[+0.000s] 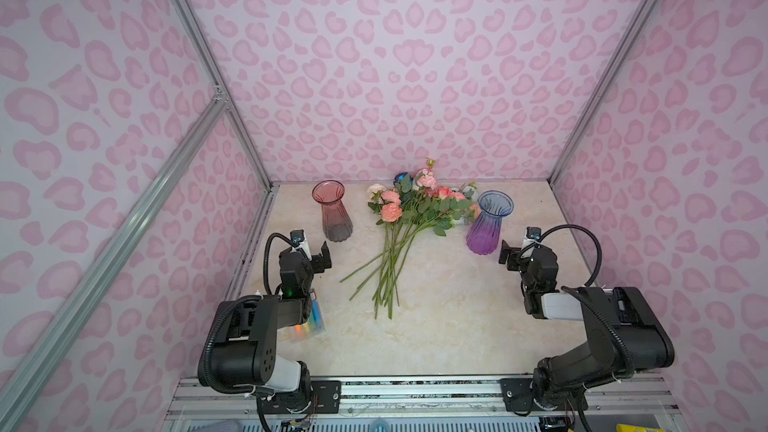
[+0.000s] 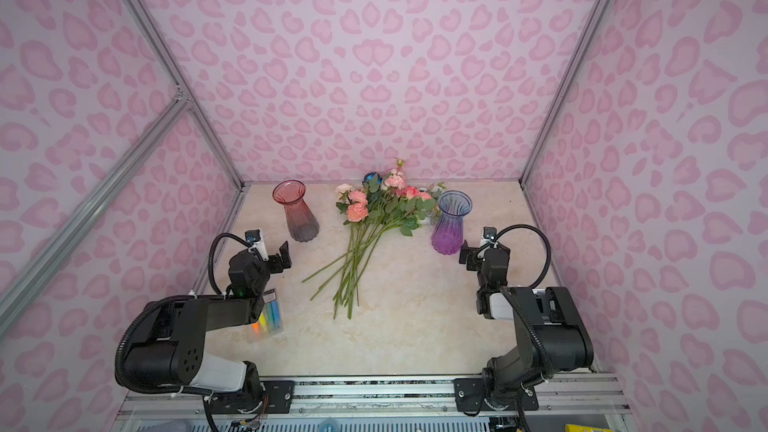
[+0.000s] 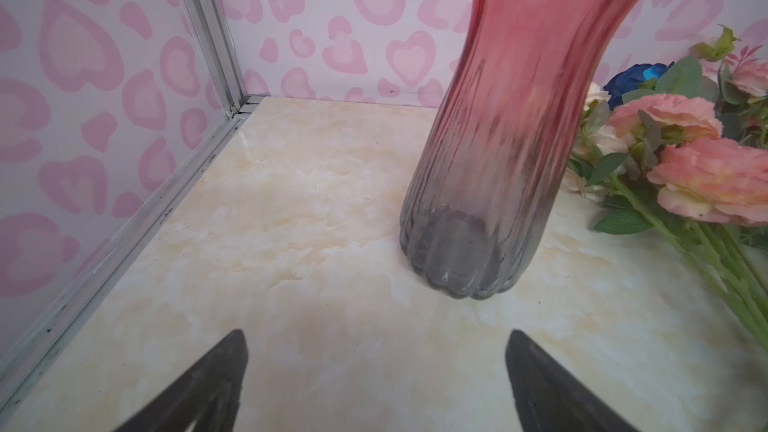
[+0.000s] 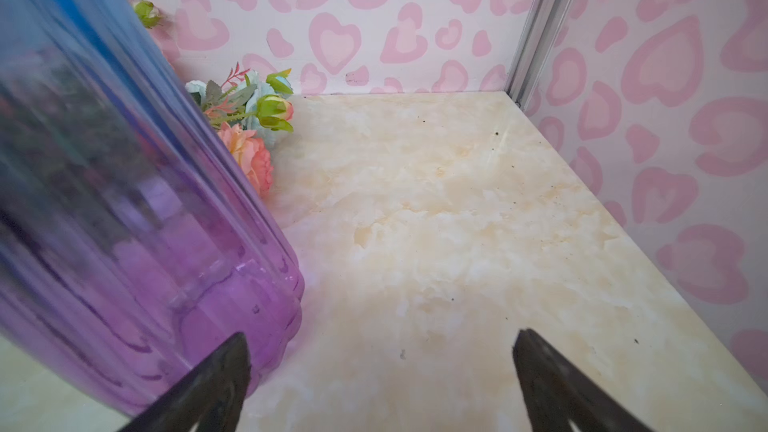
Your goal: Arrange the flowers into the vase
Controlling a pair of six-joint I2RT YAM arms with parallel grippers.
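A: Pink heart-print walls (image 1: 415, 56) all round, a cream marbled desk (image 1: 449, 317). Is anything in a vase?

B: No. The flowers (image 1: 415, 207) lie in one bunch mid-desk, heads towards the far wall, stems fanned towards the near side. The pink vase (image 1: 334, 218) stands upright to their left and the purple vase (image 1: 486, 226) to their right, both empty.

A: And the tools?

B: The left tool (image 3: 376, 338) is spread wide with nothing between its jaws. It faces the pink vase's base, with bare desk between. The right tool (image 4: 382, 338) is just as wide and empty, but it sits just beside the purple vase's foot, one side nearly against the glass.

A: That's my worry.

B: Mine too. A sideways swing from there could knock the glass, and a tall, narrow-waisted vase would likely topple or skid into the blooms.

A: The bunch itself?

B: The stems cross and the leaves interlock, so pulling one would probably drag its neighbours, perhaps against the purple vase, which some heads lie just beside. A thin stem might also swivel in the pinch, and the head would then miss the mouth.

A: Anything else?

B: A packet of coloured pens (image 1: 313, 317) lies near left, under the left arm. A low sweep could shove it.
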